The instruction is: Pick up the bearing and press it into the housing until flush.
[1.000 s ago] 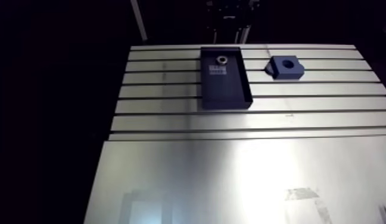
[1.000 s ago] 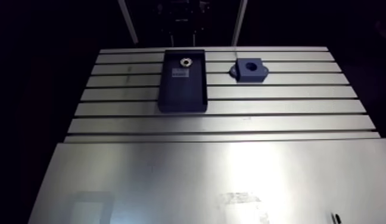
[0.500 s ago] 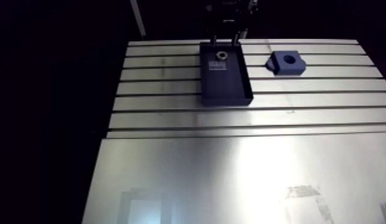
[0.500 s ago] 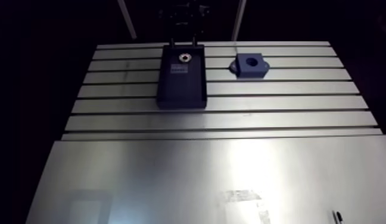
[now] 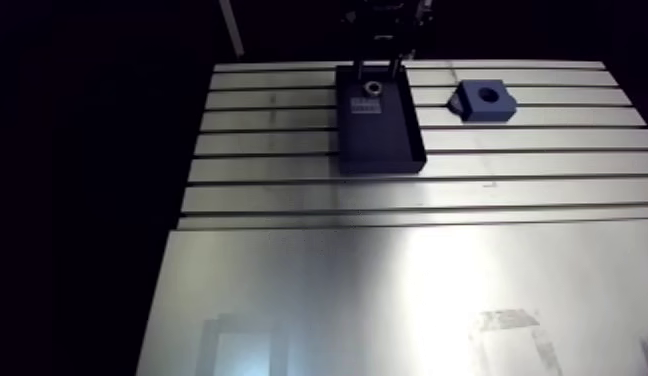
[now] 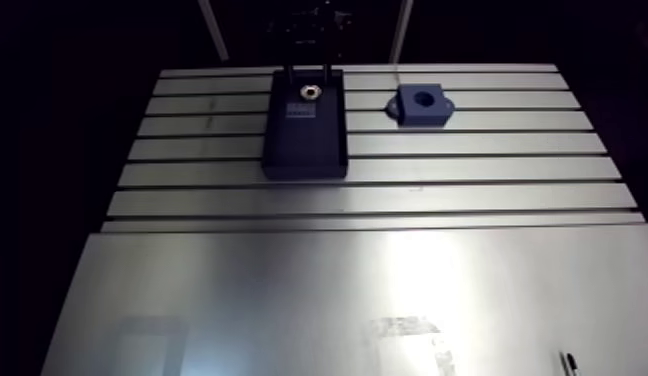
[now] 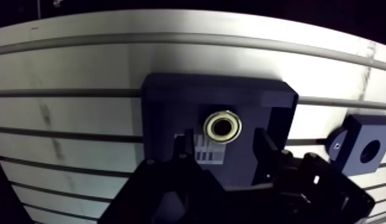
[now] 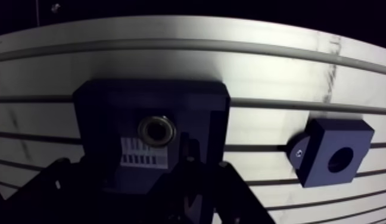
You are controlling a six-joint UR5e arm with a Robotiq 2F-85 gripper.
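Observation:
A small metal ring bearing [image 7: 223, 126] lies at the far end of a dark blue tray [image 5: 380, 140], next to a white label. My gripper [image 7: 224, 146] hangs over that end of the tray, open, one finger [image 7: 183, 146] on each side of the bearing and nothing held. In the arm view the two fingers [image 5: 359, 68] stand upright at the tray's far rim. The blue block housing [image 5: 485, 100] with a round bore sits on the slotted table to the right of the tray, apart from it.
The slotted aluminium table [image 5: 548, 150] carries the tray and housing at its far side. A smooth metal plate [image 5: 388, 300] covers the near half, with a tape patch [image 5: 508, 325] at the front right.
The gripper has come down into the arm view and now straddles the tray's far end around the bearing. The picture has shifted slightly with the arm. Bearing, tray and housing lie as before.

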